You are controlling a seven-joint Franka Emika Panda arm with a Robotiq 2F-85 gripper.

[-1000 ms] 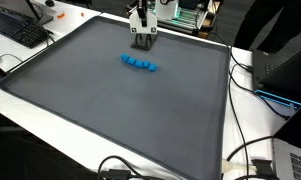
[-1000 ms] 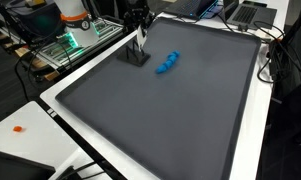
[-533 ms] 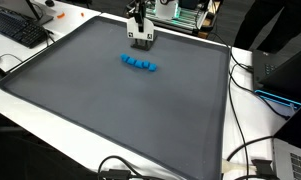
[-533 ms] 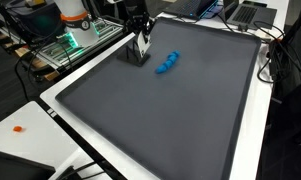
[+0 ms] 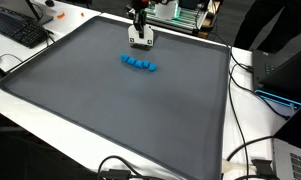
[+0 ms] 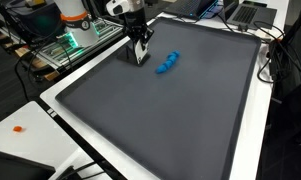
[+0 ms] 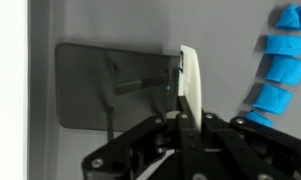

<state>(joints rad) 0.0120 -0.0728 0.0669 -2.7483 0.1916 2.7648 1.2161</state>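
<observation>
blocks [image 5: 140, 64] blue. mat [image 5: 110, 115] plain dark grey. table [image 5: 236, 95] white. gripper [image 5: 140, 32] black, piece [image 5: 141, 42] white.

Even, bright indoor light, soft shadows on the grey mat [image 5: 110, 110], wrist view blurry up close.

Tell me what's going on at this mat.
The robot arm's gripper is shut on a thin white flat piece, gripped by its edge and held upright over the grey mat, close to one edge of it. A short row of blue blocks lies on the mat just beside the gripper, untouched. Whether the white piece's lower edge touches the mat cannot be told.
</observation>
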